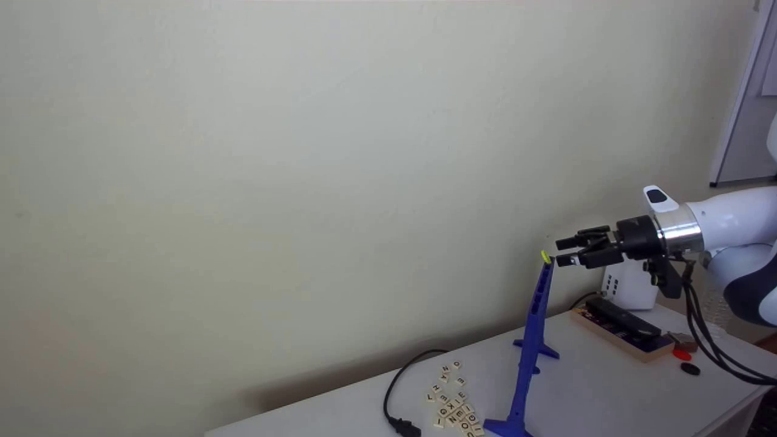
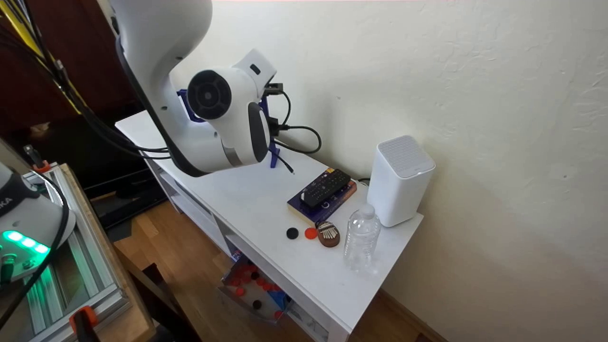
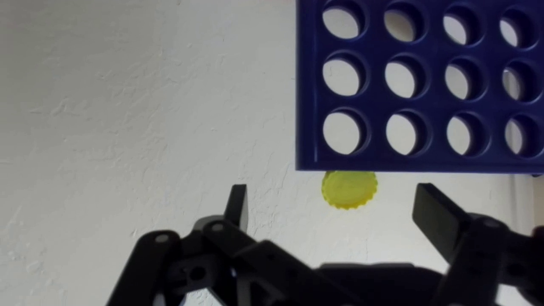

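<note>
My gripper is open and holds nothing. It is level with the top of a blue upright frame with rows of round holes, at the frame's far end. The frame also shows in the wrist view. A yellow disc with a ridged rim pokes out at the frame's top edge. In the wrist view the yellow disc appears between the two open fingers, touching neither; part of it is hidden by the frame. In an exterior view the arm hides the gripper and most of the frame.
Letter tiles and a black cable plug lie beside the frame. A remote control lies on a book. Nearby are red and black discs, a thumb piano, a bottle and a white box.
</note>
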### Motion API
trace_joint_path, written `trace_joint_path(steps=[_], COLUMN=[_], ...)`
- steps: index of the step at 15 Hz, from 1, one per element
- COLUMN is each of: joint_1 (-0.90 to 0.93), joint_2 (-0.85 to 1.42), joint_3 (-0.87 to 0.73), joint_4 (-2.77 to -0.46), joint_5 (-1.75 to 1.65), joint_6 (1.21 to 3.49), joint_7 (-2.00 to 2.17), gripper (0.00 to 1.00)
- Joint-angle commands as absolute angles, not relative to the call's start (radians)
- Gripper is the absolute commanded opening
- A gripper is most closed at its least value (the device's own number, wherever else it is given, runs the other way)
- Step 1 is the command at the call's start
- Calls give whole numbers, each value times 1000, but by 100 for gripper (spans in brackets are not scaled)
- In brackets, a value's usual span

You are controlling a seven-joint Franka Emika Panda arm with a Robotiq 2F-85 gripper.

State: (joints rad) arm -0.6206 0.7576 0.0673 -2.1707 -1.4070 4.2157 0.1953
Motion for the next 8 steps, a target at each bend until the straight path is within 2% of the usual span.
trace_joint_path(steps=[1, 5, 8], joint_1=[-656, -690, -664], joint_2=[731, 707, 668], joint_3=[93, 122, 85], joint_4=[-2210, -2231, -2266], joint_5=[-1393, -1398, -1382], joint_6=[4232, 4228, 4228], joint_7=[151, 134, 155], gripper=[100, 100, 100])
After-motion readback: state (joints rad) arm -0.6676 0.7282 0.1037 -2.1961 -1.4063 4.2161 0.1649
